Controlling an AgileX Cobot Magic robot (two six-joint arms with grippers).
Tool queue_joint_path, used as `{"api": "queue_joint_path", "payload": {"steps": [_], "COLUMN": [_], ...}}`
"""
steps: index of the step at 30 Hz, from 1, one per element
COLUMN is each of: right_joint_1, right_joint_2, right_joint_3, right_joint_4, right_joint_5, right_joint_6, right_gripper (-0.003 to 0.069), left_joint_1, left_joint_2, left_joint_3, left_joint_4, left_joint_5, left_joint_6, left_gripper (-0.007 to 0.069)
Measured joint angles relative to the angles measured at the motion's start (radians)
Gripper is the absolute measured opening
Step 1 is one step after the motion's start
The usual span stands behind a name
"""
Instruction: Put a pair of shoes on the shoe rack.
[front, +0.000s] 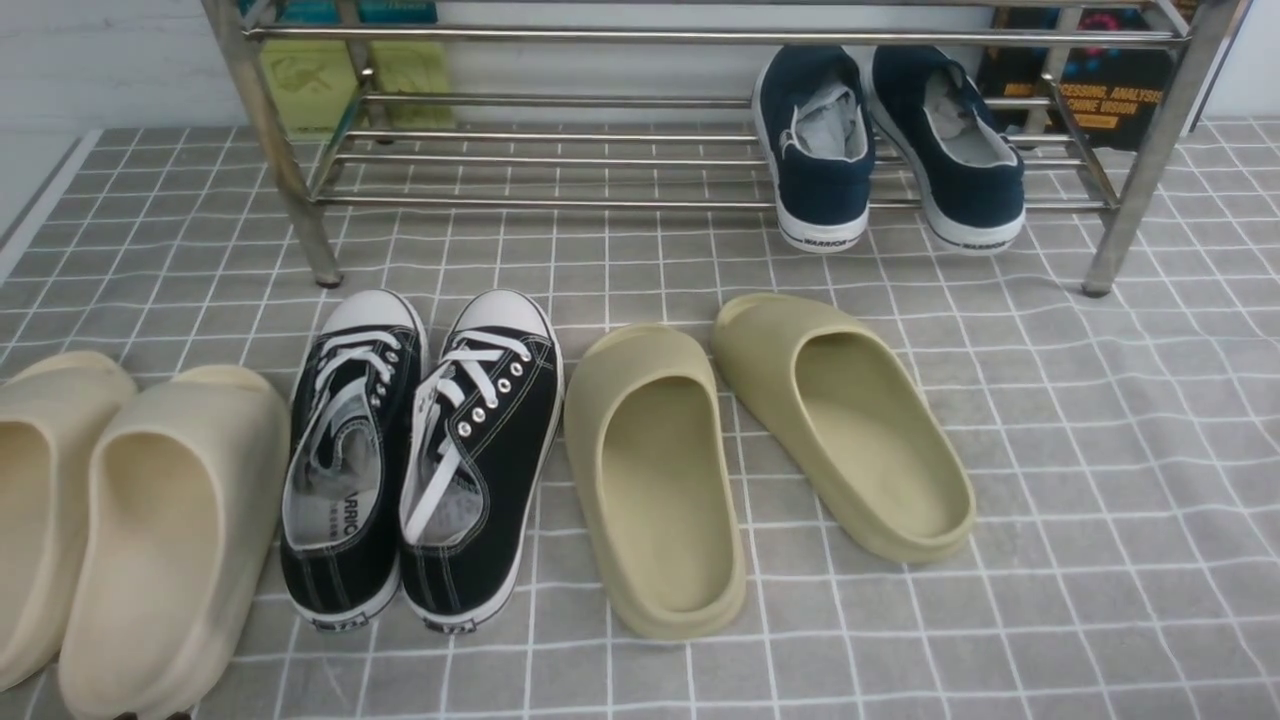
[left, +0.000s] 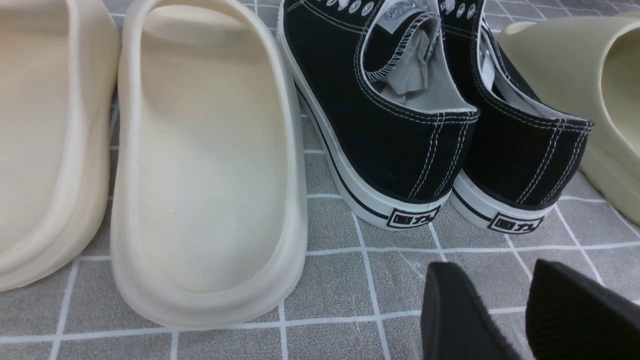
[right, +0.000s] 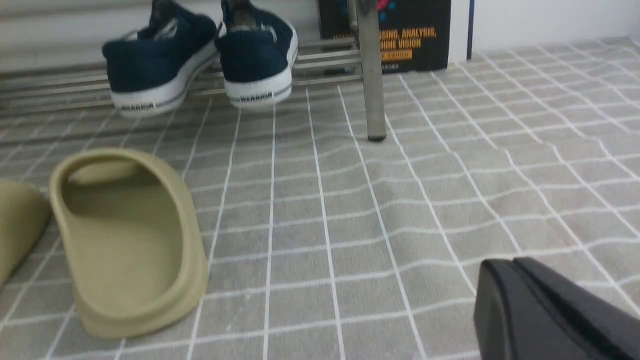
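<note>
Silver shoe rack (front: 620, 160) at the far edge of the counter (front: 1100, 480), wide, bars running left to right. On its lowest tier, toward the right end: the pair of navy shoes (front: 880, 150), side by side, heels overhanging the front bar, long axes pointing away from the robot. Looks already placed; task judged essentially done.

Right end effector (right: 545, 310) low over bare cloth, fingers pressed together, holding nothing; shoes ahead to the left and well apart from it; nearer arm by far. Left end effector (left: 505, 310) parted, empty, just behind the heels of the black lace-up sneakers (left: 440, 125), beside the cream slides (left: 200, 165).

Grey gridded cloth, slightly rippled; olive slides (front: 760, 450) mid-counter; books (front: 1100, 80) behind the rack.
</note>
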Motion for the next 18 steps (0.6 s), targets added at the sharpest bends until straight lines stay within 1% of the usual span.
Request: {"api": "queue_joint_path", "payload": {"steps": [3,5,7,18], "right_joint_1": [-0.005,-0.007,-0.007,-0.007], "right_joint_2": [0.0,0.0,0.0,0.0], "right_joint_3": [0.0,0.0,-0.005,-0.01], "right_joint_4": [0.0,-0.025,-0.035,-0.043], "right_joint_5": [0.06,0.12,0.143,0.167], "right_joint_6": [-0.008,0.014,0.029,0.043], "right_gripper": [0.0005,0.0005,0.0005,0.0006], "left_joint_1": [0.0,0.0,0.0,0.0], "left_joint_2": [0.0,0.0,0.0,0.0], "left_joint_3": [0.0,0.0,0.0,0.0], "left_joint_4": [0.0,0.0,0.0,0.0], "left_joint_5": [0.0,0.0,0.0,0.0], "left_joint_6": [0.0,0.0,0.0,0.0], "left_gripper": [0.0238,0.0238,0.0238,0.0238]}}
